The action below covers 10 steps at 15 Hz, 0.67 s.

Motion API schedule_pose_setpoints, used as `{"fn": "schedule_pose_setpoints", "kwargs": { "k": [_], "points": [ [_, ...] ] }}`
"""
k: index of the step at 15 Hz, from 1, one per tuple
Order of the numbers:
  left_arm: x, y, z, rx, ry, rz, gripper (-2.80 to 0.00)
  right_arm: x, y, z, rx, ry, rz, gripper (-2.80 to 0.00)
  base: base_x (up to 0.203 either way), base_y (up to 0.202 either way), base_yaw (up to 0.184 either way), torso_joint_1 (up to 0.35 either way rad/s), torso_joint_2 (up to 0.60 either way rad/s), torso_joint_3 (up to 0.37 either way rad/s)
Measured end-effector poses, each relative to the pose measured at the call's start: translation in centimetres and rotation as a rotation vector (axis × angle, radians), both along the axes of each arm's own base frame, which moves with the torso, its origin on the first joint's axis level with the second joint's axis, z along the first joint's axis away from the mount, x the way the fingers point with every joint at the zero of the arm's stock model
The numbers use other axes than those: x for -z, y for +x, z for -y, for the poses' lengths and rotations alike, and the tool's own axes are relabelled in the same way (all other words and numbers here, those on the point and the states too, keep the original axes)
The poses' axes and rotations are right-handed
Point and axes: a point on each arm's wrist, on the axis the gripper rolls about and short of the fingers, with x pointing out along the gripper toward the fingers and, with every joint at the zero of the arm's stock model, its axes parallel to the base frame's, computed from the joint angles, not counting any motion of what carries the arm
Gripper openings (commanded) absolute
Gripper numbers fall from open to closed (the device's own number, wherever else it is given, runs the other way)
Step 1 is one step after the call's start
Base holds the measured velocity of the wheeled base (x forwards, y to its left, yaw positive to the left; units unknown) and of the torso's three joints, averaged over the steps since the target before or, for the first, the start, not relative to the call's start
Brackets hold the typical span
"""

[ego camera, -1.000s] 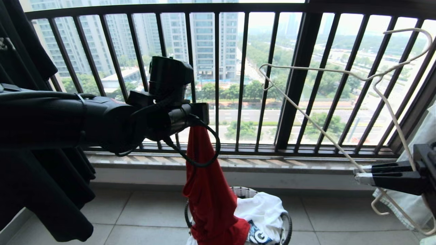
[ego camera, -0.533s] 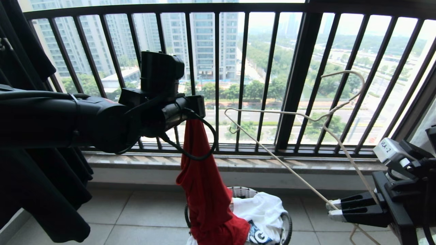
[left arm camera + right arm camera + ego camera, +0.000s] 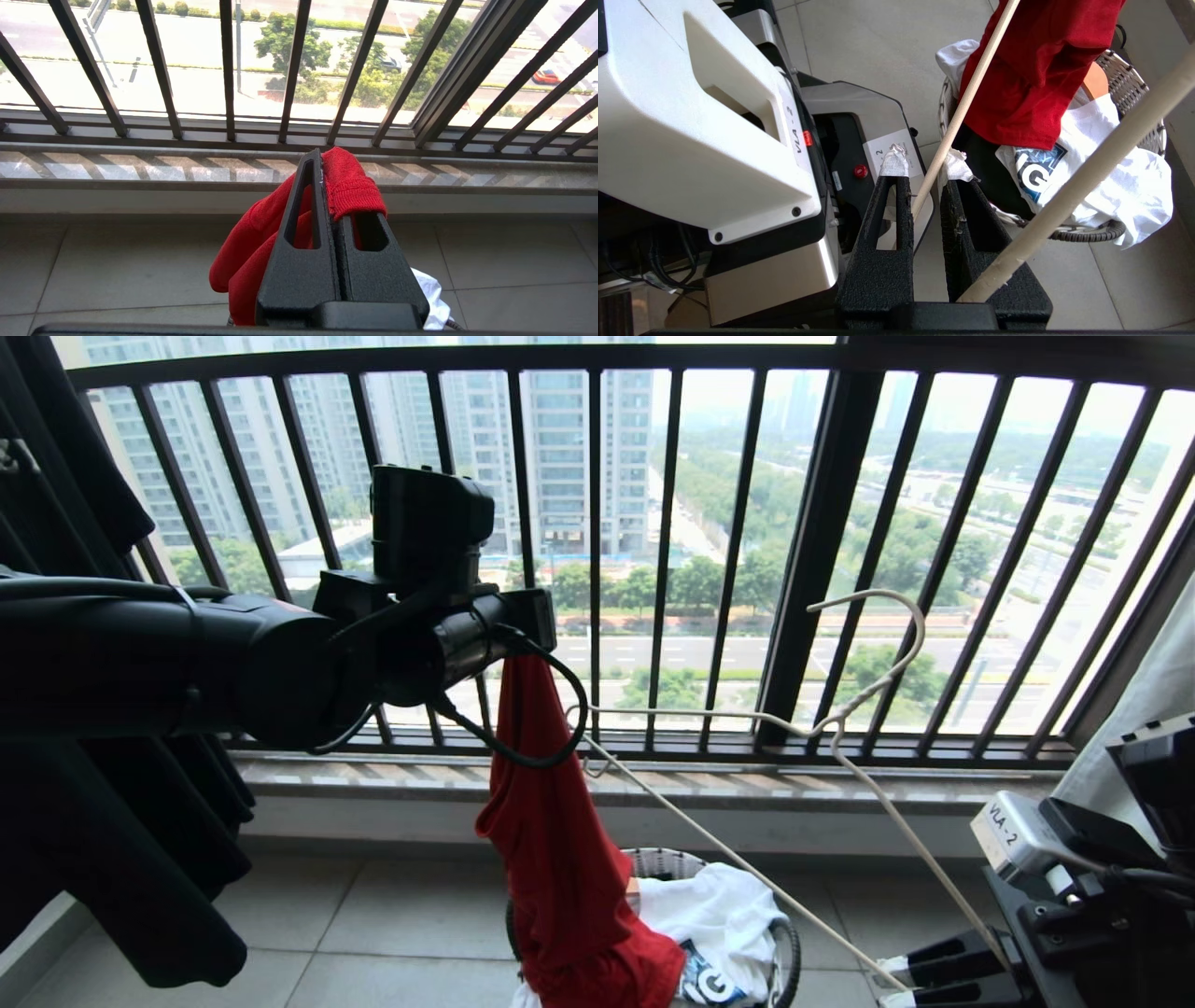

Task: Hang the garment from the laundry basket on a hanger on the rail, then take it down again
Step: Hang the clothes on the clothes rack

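Garment (image 3: 569, 859): red T-shirt, pinched in your left claw (image 3: 329, 186), hanging beneath it over the laundry basket (image 3: 789, 947). Hanger (image 3: 747, 719): clamped in your right claw (image 3: 924, 179), its arm tip beside the cloth. Risk: wire snags fabric instead of entering the neck.

Hanger (image 3: 957, 121) between taped fingers (image 3: 894, 163)

High-rise home balcony: barred window railing (image 3: 597, 560), tiled floor (image 3: 401, 924), laundry basket (image 3: 789, 952).
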Motion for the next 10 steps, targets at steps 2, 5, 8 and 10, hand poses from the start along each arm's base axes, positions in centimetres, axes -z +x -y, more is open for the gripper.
{"fn": "schedule_pose_setpoints", "kwargs": {
  "k": [2, 5, 8, 10],
  "points": [
    [0.1, -0.1, 0.1, 0.003, 0.004, -0.005, -2.80, 0.3, -0.2, -0.8, -0.037, 0.009, -0.038, -2.80, 0.000, 0.000, 0.000, 0.000, 0.00, 0.000],
    [0.2, -0.2, 0.1, 0.007, 0.007, -0.008, -2.80, 0.6, 0.3, -2.0, -0.041, 0.033, -0.093, -2.80, 0.000, 0.000, 0.000, 0.000, 0.00, 0.000],
    [0.1, -0.4, 0.2, 0.012, 0.007, -0.007, -2.80, 0.2, 0.8, -2.8, -0.010, 0.085, -0.121, -2.80, 0.000, 0.000, 0.000, 0.000, 0.00, 0.000],
    [0.2, -0.6, 0.5, 0.022, 0.008, -0.010, -2.80, 0.0, 0.9, -3.4, 0.003, 0.118, -0.145, -2.80, 0.000, 0.000, 0.000, 0.000, 0.00, 0.000]
  ]
}}
